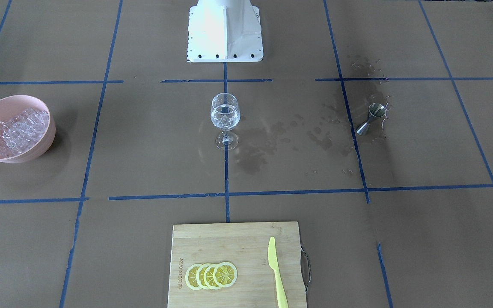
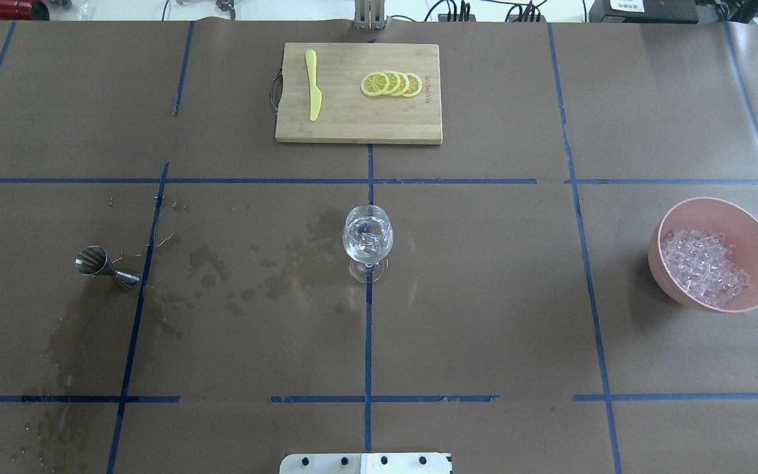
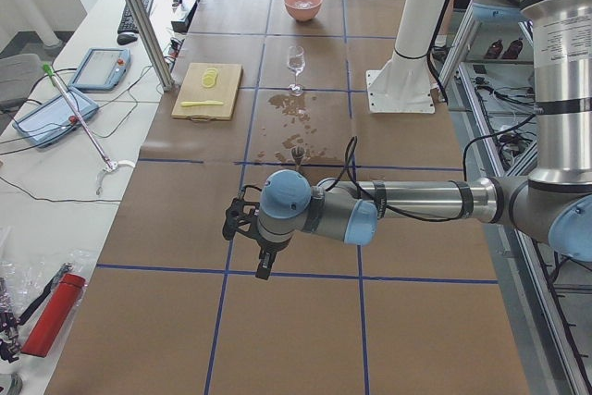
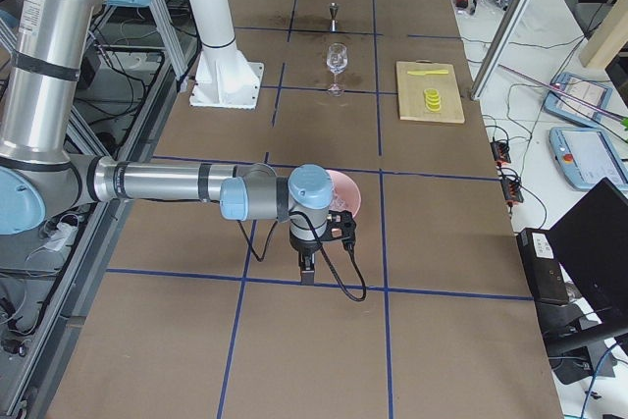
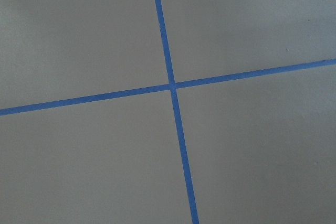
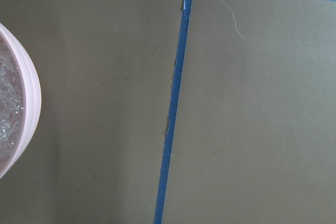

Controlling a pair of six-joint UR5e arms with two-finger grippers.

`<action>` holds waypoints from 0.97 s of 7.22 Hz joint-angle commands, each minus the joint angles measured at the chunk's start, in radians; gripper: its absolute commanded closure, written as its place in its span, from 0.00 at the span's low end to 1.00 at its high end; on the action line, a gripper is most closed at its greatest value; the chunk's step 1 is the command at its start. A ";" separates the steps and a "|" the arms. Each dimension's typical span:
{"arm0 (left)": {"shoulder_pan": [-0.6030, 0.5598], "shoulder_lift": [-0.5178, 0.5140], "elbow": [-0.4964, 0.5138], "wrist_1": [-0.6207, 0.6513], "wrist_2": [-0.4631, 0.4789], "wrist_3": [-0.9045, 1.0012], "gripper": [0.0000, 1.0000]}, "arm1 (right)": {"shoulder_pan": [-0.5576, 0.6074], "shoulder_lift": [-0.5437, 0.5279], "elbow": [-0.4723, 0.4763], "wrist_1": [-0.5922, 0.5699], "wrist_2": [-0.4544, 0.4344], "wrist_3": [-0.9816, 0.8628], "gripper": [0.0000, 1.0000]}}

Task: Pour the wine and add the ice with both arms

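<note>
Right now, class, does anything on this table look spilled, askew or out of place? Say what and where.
Yes: dark wet stains blotch the brown paper table cover between the small steel hourglass-shaped jigger and the clear stemmed wine glass, and more lie beside the jigger. That suggests spilled liquid.

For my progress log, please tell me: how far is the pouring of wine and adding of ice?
Done, it seems: the clear stemmed glass holds clear liquid and perhaps ice cubes; the steel jigger stands set down. In hand: nothing visible; the left gripper and right gripper hang over brown paper. Left: apparently nothing.
</note>
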 commanded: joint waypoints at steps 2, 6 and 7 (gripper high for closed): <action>0.000 0.000 -0.001 0.000 0.000 0.000 0.00 | 0.000 0.008 -0.012 0.017 0.007 -0.006 0.00; 0.002 -0.001 -0.006 -0.002 0.000 0.002 0.00 | 0.000 0.008 -0.009 0.068 0.008 0.002 0.00; 0.002 -0.002 -0.006 -0.002 0.000 0.000 0.00 | 0.000 0.008 -0.008 0.068 0.008 0.002 0.00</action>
